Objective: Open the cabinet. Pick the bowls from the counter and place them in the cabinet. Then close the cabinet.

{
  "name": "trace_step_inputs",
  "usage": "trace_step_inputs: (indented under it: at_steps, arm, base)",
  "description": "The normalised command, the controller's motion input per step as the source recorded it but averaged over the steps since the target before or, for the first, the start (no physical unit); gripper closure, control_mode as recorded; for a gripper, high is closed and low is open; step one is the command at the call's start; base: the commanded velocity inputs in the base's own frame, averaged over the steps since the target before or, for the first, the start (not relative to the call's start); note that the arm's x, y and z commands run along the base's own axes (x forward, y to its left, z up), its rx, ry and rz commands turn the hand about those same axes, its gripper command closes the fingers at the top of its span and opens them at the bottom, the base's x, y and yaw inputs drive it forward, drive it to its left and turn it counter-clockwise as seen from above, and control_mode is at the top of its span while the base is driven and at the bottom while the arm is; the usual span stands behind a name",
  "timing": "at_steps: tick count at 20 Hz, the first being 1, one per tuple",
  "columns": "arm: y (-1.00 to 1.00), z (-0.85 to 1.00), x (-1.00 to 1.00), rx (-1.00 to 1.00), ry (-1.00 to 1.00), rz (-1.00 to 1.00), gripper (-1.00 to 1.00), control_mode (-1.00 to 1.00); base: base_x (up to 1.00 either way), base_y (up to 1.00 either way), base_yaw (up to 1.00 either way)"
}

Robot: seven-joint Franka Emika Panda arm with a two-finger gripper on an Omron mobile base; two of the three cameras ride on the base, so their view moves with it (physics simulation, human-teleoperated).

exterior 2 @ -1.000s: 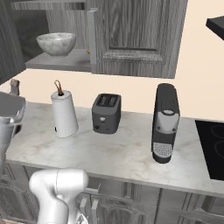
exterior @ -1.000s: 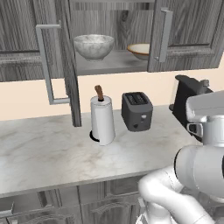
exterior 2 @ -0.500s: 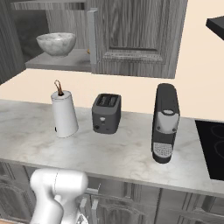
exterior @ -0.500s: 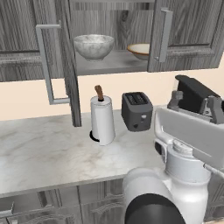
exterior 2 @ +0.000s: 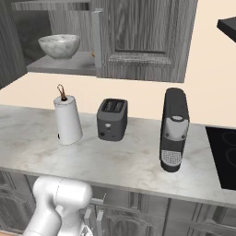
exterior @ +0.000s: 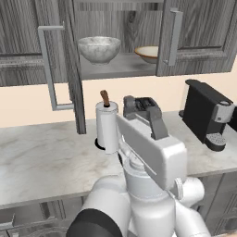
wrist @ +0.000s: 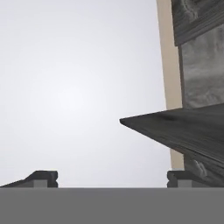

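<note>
The cabinet (exterior: 115, 69) stands open, only the left door swung out. On its grey shelf sit the bowls: the speckled grey-white one (exterior: 98, 48) on the left and the tan one (exterior: 148, 53) to its right, half behind the right door. The speckled bowl (exterior 2: 59, 46) also shows on the shelf in the right base view, beside the cabinet door (exterior 2: 138, 41). My gripper (wrist: 111, 179) is open, its fingertips (wrist: 41, 177) wide apart with nothing between them. It faces a dark wooden edge (wrist: 183, 127) and a pale wall. The counter (exterior: 37, 162) holds no bowl.
On the counter (exterior 2: 129, 161) stand a white paper towel holder (exterior: 106, 127), a dark toaster (exterior 2: 112, 119) and a black coffee machine (exterior: 206, 115). My white arm (exterior: 148, 152) rises in front of the toaster. A black cooktop (exterior 2: 223, 154) lies at the right.
My arm has swung from the right side of the left base view to its middle, in front of the toaster. The bowls and doors have not moved.
</note>
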Motion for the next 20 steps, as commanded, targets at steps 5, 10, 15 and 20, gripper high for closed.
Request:
trace_step_inputs:
  at_steps: [5,10,15,20]
  arm:
    - [1.00,-0.01,-0.03,-0.02,0.10,0.00,-1.00,-1.00]
    - [0.94,-0.25,0.00,0.03,0.13,0.00,-1.00,-1.00]
    - [1.00,-0.48,0.02,0.09,0.30,-0.07,-1.00,-1.00]
    - [0.96,-0.33,0.22,0.16,0.38,-0.15,-1.00,-1.00]
  base:
    - [0.00,0.00,0.00]
    - [0.00,0.00,0.00]
    - [0.00,0.00,0.00]
    - [0.00,0.00,0.00]
